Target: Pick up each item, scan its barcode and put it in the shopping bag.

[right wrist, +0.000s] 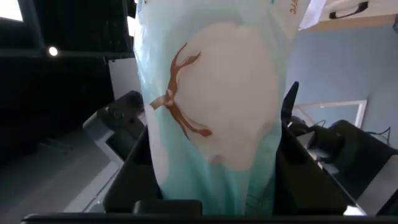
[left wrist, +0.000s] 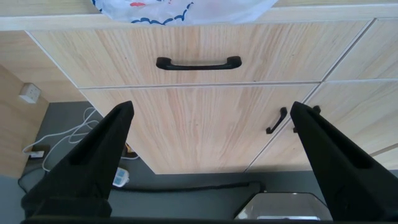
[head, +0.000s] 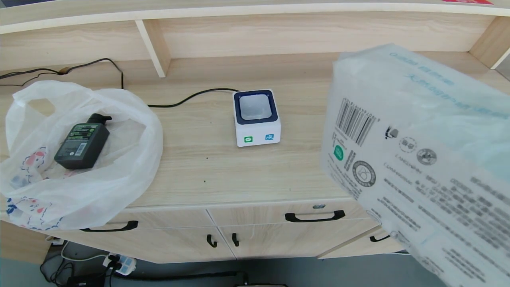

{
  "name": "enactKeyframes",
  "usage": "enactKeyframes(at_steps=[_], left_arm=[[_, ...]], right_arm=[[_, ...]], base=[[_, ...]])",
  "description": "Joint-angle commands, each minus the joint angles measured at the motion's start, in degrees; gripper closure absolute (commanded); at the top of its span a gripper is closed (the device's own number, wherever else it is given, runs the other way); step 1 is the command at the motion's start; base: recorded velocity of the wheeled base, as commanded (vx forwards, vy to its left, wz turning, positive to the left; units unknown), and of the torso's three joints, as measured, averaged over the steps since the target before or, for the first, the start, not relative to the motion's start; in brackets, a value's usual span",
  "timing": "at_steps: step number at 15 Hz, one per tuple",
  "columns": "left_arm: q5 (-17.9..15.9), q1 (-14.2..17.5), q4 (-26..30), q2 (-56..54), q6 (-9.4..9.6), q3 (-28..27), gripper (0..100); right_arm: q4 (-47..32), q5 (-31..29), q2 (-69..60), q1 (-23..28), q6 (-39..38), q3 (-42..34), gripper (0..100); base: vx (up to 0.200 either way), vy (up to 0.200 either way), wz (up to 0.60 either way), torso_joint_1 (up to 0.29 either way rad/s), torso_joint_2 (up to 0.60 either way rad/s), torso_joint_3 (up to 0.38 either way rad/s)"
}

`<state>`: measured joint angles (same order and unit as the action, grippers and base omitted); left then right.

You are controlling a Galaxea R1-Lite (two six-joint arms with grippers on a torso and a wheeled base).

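Pinching the soft pack (head: 418, 139), apparently near one end, the right end effector (right wrist: 217, 118) holds it.

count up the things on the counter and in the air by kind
shopping bag: 1
dark bottle: 1, lying in the bag
barcode scanner: 1
plastic-wrapped pack: 1, held up
total: 4

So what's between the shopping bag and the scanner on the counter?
Mostly bare counter between the shopping bag and the scanner; a black cable crosses farther back, seen in the head view.
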<state>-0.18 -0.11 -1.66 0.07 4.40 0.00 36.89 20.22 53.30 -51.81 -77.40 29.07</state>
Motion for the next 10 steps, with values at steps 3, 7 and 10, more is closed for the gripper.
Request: enactKeyframes(at_steps=[3, 7, 10], left_arm=[[-0.1, 0.0, -0.1, 0.0, 1.22, 0.0, 0], [-0.1, 0.0, -0.1, 0.0, 1.14, 0.0, 0], [-0.1, 0.0, -0.1, 0.0, 1.14, 0.0, 0]], right_arm=[[1.0, 0.4, -1.9, -8.0, -3.4, -1.8, 100], [8.9, 1.8, -1.7, -14.5, -10.1, -6.3, 100], [13.1, 1.9, -0.1, -14.5, -19.5, -6.5, 100]], base=[[0.000, 0.000, 0.00, 0.000, 0.00, 0.000], [0.000, 0.000, 0.00, 0.000, 0.00, 0.000], [0.000, 0.000, 0.00, 0.000, 0.00, 0.000]])
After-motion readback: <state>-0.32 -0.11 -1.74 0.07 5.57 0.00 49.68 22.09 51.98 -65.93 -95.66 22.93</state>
